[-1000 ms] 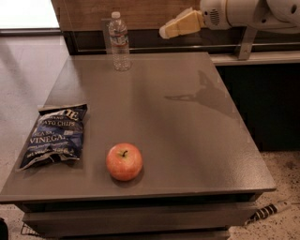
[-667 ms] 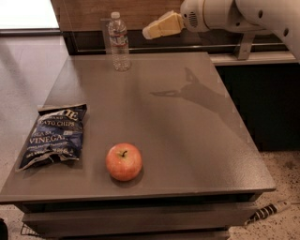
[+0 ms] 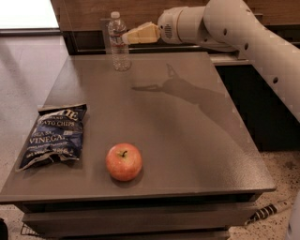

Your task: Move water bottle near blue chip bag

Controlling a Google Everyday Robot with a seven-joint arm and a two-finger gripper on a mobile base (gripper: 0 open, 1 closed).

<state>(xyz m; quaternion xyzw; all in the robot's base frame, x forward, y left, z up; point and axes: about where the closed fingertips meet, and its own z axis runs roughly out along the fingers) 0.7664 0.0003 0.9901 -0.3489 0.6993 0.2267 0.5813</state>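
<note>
The water bottle, clear and ribbed with a white cap, stands upright at the far left of the grey table. The blue chip bag, dark navy with white lettering, lies flat near the table's front left edge. My gripper is at the end of the white arm that reaches in from the right. It is at bottle height, with its pale fingers right beside the bottle's upper right side. I cannot tell if it touches the bottle.
A red apple sits near the table's front edge, right of the chip bag. A dark counter and wooden wall run behind the table. A striped cable lies on the floor at the lower right.
The arm has swung left across the back of the table, bringing the gripper from well right of the bottle to right beside it. The bottle, bag and apple have not moved.
</note>
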